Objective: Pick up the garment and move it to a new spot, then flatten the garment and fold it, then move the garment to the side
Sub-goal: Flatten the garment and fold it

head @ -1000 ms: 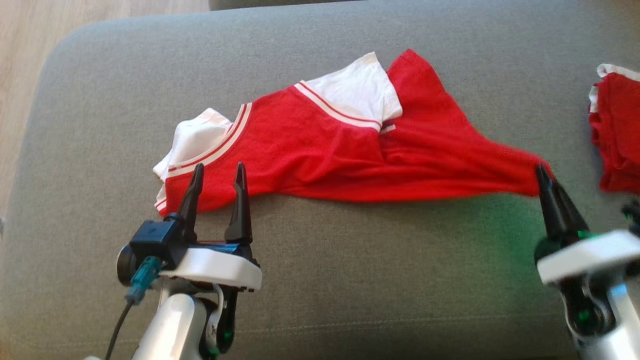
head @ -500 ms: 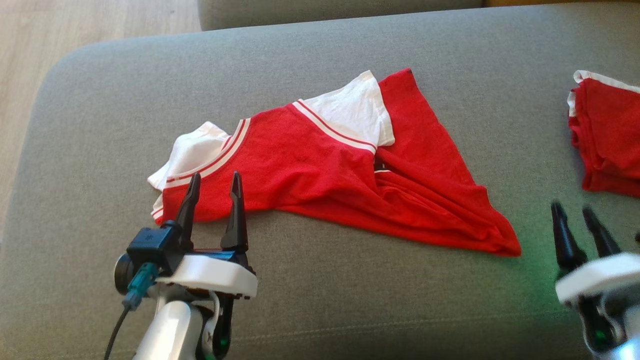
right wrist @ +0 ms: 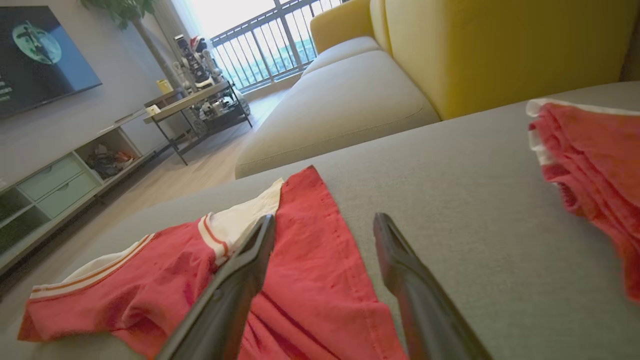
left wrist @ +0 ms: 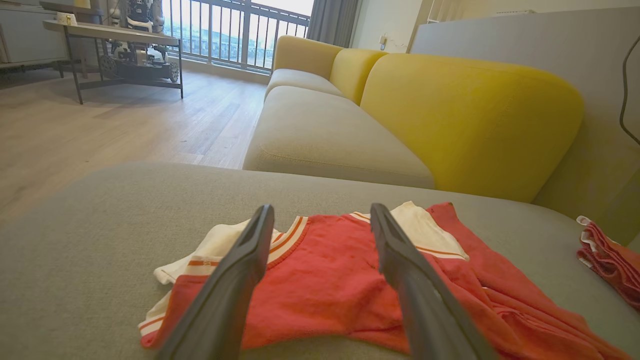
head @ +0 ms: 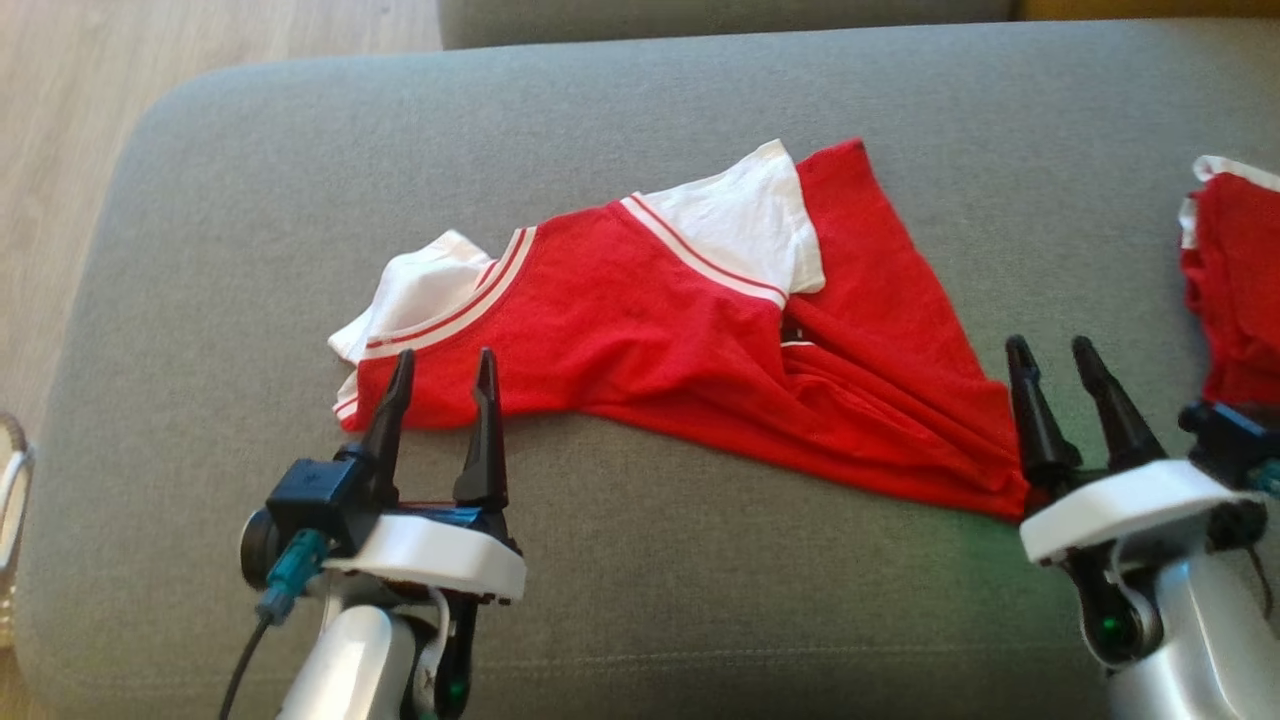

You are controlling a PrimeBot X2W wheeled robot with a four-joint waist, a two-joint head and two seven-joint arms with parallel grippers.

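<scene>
Pale wooden floor (head: 200, 60) runs along the left of a broad grey upholstered cushion (head: 640, 620). On the cushion, the left gripper (head: 445, 355) is spread wide and holds nothing, with its tips at the near left hem of the garment (head: 640, 330). The garment is a red shirt with white, red-striped sleeves, lying rumpled across the cushion's middle. The right gripper (head: 1050, 345) is likewise wide apart and empty, beside the shirt's lower right corner. A second red garment (head: 1235, 290) lies folded at the right edge. Beyond the cushion are a yellow sofa (left wrist: 470, 115), a balcony railing (left wrist: 235, 30) and a wall screen (right wrist: 40, 55) whose small writing is illegible.
</scene>
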